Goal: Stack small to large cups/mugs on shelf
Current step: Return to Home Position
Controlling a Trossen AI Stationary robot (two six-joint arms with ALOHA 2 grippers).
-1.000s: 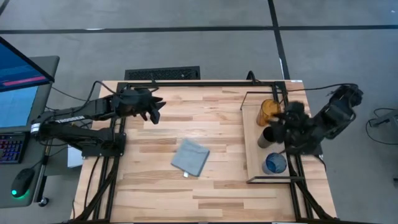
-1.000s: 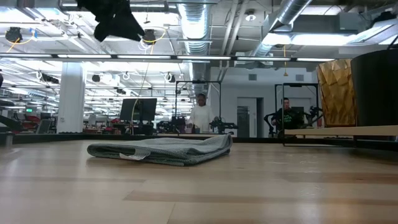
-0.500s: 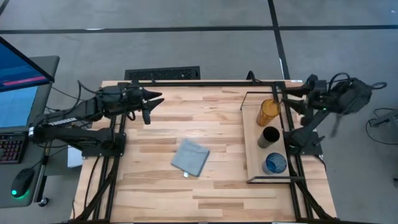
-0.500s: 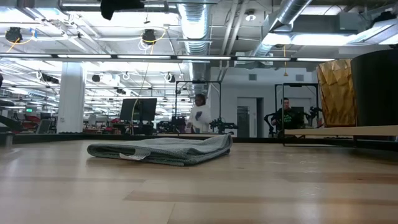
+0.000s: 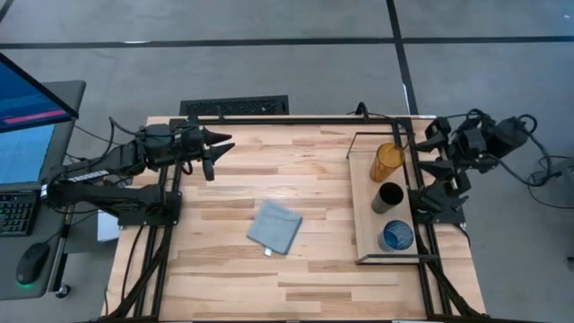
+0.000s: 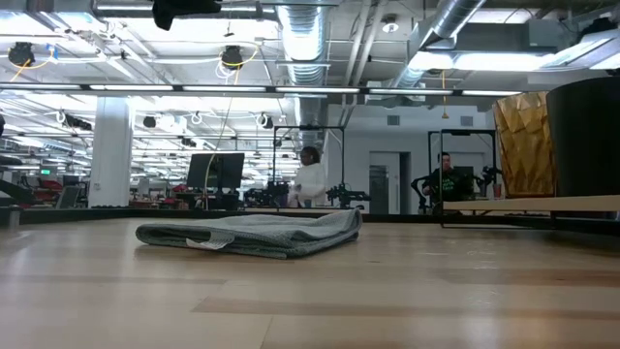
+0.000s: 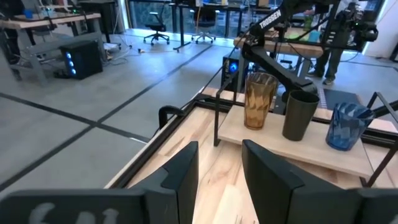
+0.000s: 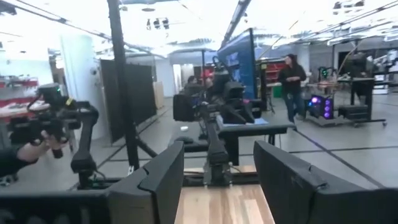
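Three cups stand upright on their bases in a row on the shelf board (image 5: 366, 220) at the table's right: the amber tumbler (image 5: 388, 160) farthest, the black cup (image 5: 388, 197) in the middle, the blue cup (image 5: 395, 236) nearest. They also show in the left wrist view: amber (image 7: 259, 99), black (image 7: 300, 115), blue (image 7: 348, 124). My left gripper (image 5: 215, 148) is open and empty, raised over the table's far left. My right gripper (image 5: 438, 135) is open and empty, beyond the shelf's far right corner, with the arm folded back.
A grey-blue folded cloth (image 5: 273, 226) lies near the table's middle and shows in the low view (image 6: 252, 233). The shelf's thin black wire frame (image 5: 354, 179) rises around the board. People stand in the room behind the table (image 6: 310, 179).
My right gripper has drawn back from beside the black cup, going up and toward the table's far right corner, and the arm has folded back. My left gripper has risen. The cups have stayed in place.
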